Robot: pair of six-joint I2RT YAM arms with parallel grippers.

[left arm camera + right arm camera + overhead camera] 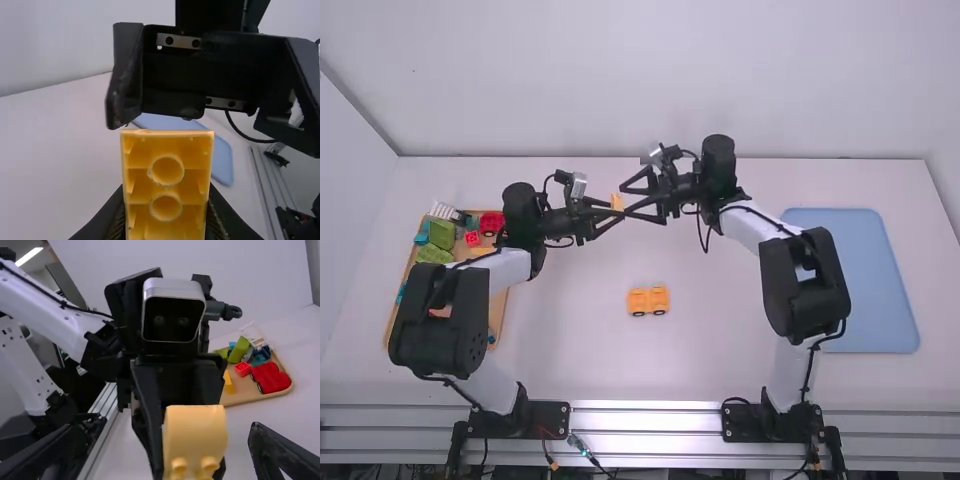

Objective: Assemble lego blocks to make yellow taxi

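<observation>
The white table (pixel 720 370) is running past the blue tray's (pixel 860 280) edges. The right gripper (pixel 624 199) is gaping wide, empty; the left gripper (pixel 619 214) is clamping. A yellow wheeled base (pixel 648 300) is resting inboard; the clamped yellow block (pixel 617 201) is leaving side room between the open fingers.

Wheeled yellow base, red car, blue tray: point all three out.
Wheeled yellow base (pixel 659 297), high view: right half of its body.
Red car (pixel 274 382), right wrist view: side of its body.
Blue tray (pixel 850 285), high view: its flat middle.
</observation>
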